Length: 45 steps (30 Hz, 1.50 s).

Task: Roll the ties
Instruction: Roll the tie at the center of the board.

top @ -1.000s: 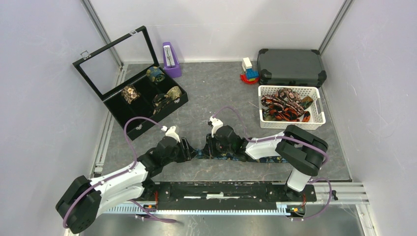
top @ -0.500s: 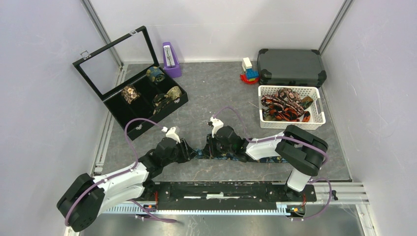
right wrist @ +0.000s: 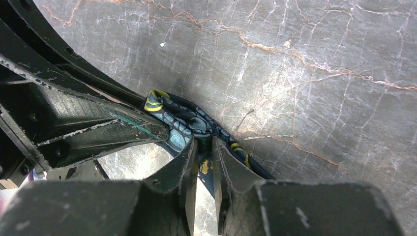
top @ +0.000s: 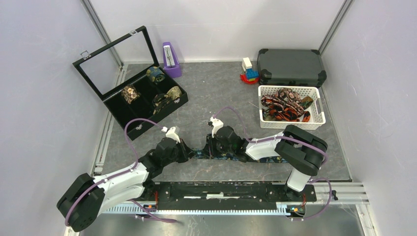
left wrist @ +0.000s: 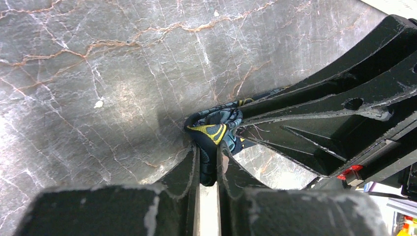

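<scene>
The navy paisley tie (left wrist: 215, 129) is being pinched at its bunched end by both tools. The left gripper (left wrist: 209, 150) is being held closed on a fold of the cloth. The right gripper (right wrist: 205, 145) is being clamped on the fabric just beside it, so the two sets of fingers are nearly touching. The rest of the strip is lying flat on the marbled table (top: 211, 93), near its front edge, and is running off to the right under the right arm.

The fabric is being judged light, soft, limp and probably slick, so a started coil is likely to spring loose unless it is being kept pinched. The best hold is being judged to be right at the rolled core, with the free length kept straight.

Finished rolled ties (top: 131, 93) are sitting in the open display box (top: 152, 115) at the far left. Loose ties (top: 280, 105) are heaped in the white basket (top: 290, 125) at the right. A dark hard case (top: 291, 66), toy blocks (top: 249, 71) and a purple metronome (top: 170, 59) are standing along the far side, well apart from the work. Nothing is being blocked except by the grippers crowding each other.
</scene>
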Motion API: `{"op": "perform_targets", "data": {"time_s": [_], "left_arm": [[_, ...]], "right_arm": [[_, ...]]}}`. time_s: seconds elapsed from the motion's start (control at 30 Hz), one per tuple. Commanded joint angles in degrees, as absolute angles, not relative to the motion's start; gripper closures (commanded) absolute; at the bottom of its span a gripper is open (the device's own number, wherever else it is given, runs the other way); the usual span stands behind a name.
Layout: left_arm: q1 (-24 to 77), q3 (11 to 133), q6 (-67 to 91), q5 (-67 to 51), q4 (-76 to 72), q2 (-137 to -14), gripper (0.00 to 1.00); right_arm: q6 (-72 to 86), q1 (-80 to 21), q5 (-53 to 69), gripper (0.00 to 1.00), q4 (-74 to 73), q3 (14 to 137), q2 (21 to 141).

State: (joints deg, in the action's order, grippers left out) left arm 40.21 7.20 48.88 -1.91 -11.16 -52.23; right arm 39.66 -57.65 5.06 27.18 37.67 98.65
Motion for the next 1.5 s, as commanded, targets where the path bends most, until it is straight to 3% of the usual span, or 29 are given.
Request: {"op": "perform_targets", "data": {"time_s": [0.0,0.37,0.73,1.47], "left_arm": [[39.8,8.4,50.0,-1.5,-10.5,-51.8,0.92],[39.9,17.4,44.5,6.9,12.1,-48.3,0.98],[39.9,23.8,41.3,10.5,20.9,-50.1,0.98],[40.0,27.3,39.1,12.1,26.8,-49.7,0.98]], "right_arm": [[38.9,-58.1,4.5,0.76,25.7,37.0,98.7],[37.5,-58.0,3.2,0.64,21.7,38.6,89.5],[39.5,-59.6,6.4,0.79,25.7,43.5,95.5],[42.5,-62.4,9.8,0.89,29.1,53.9,109.2]]}}
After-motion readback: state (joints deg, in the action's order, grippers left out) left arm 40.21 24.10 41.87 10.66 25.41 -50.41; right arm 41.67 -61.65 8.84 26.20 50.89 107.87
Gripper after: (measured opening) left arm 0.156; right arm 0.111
